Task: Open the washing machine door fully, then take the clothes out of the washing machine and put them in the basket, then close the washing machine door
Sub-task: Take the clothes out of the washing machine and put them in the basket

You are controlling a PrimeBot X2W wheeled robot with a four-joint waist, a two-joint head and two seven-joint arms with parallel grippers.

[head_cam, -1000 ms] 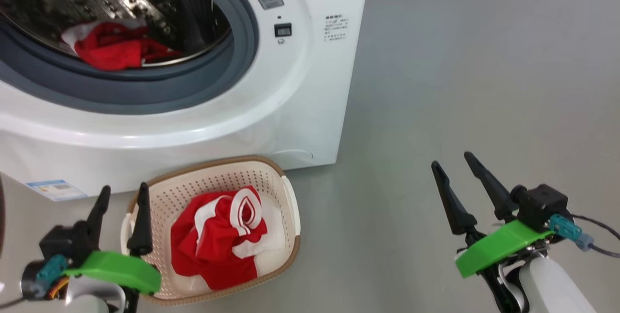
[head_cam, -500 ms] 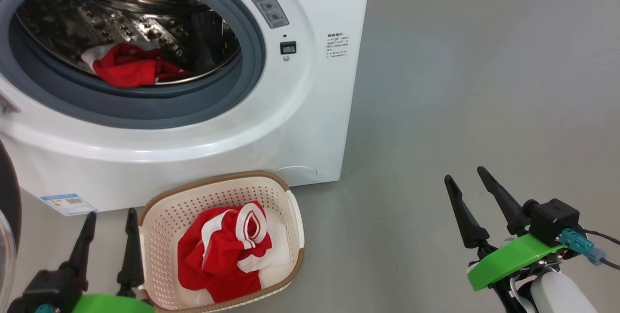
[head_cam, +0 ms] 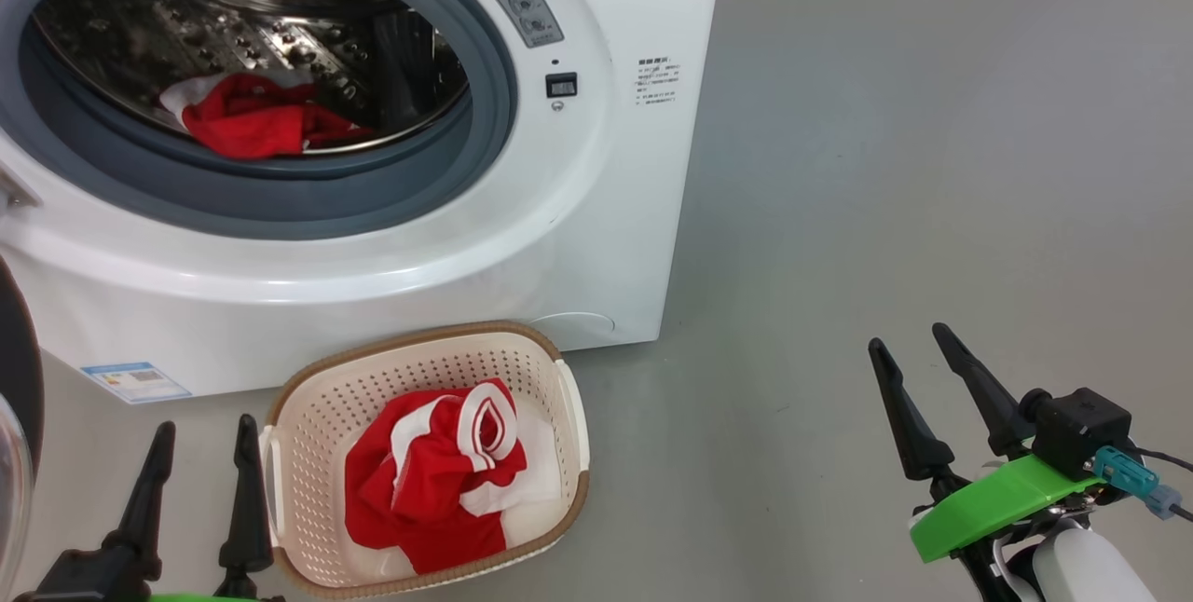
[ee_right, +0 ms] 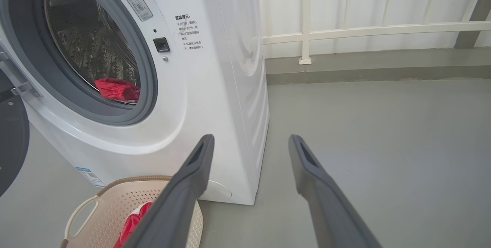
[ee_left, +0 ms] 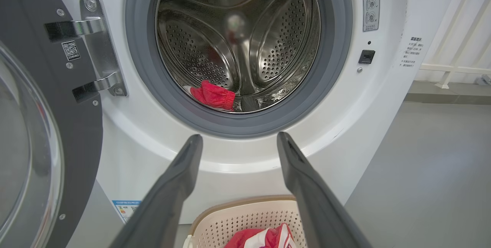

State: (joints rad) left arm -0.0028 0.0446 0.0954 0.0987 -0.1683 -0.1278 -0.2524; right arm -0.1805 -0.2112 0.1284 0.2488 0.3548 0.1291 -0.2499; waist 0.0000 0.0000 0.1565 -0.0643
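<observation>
My left gripper [head_cam: 206,425] and right gripper [head_cam: 907,338] hang spread and empty, I'm guessing ready for the bright red garment [head_cam: 252,122] ahead in the steel drum [ee_left: 199,48] of the big white washing machine [head_cam: 373,304], cream perforated plastic basket [head_cam: 354,397] beside the left one holding one striped red garment [head_cam: 419,499].

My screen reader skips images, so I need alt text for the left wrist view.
The washing machine stands with its door open at left, one red garment lying in the steel drum. Below, framed by the open left pincer, the basket holds more red clothes.
</observation>
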